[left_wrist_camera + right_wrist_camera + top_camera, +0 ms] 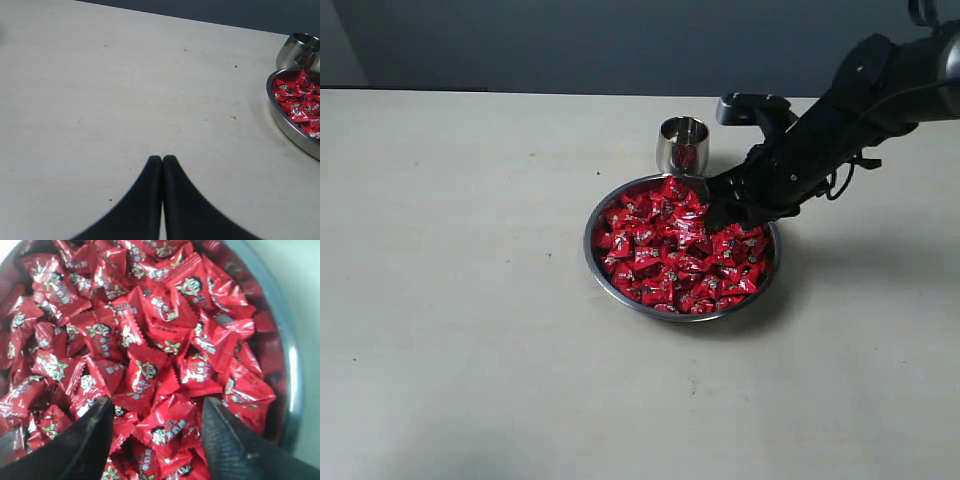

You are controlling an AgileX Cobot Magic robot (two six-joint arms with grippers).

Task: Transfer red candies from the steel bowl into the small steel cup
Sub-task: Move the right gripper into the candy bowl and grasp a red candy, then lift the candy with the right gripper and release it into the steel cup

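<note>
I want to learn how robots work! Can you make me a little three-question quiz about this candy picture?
1. True or false: the right gripper is open above the red candies.
2. Fill in: the left gripper has its fingers ___.
3. Where is the small steel cup? A) on the table beside the steel bowl B) inside the bowl C) in the left gripper
Key: 1 true; 2 shut; 3 A.
</note>
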